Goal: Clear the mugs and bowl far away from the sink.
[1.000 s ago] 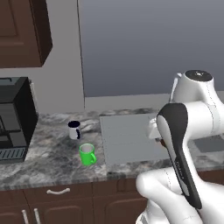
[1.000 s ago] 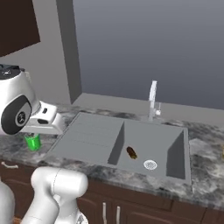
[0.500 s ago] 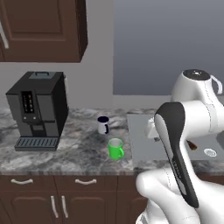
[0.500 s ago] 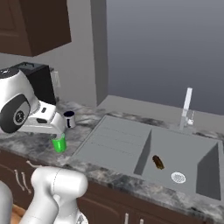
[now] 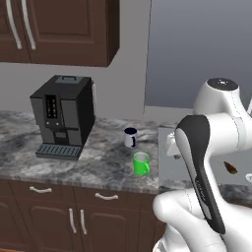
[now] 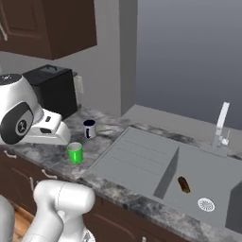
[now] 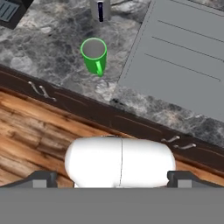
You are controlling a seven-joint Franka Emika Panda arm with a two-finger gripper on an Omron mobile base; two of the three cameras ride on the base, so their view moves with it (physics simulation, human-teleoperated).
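The gripper (image 7: 112, 177), jaws spread wide and holding nothing, hangs over the counter's near edge, beyond which the green mug (image 7: 94, 55) stands upright on the marble counter (image 7: 52, 48), the white navy-rimmed mug (image 7: 100, 9) farther back, both just left of the sink (image 6: 156, 165)'s ridged draining board.

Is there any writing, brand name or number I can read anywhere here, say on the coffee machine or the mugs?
None can be read.
Coffee machine: small light marks on its front panel, too blurred to read.
Green mug and white mug: no lettering visible.
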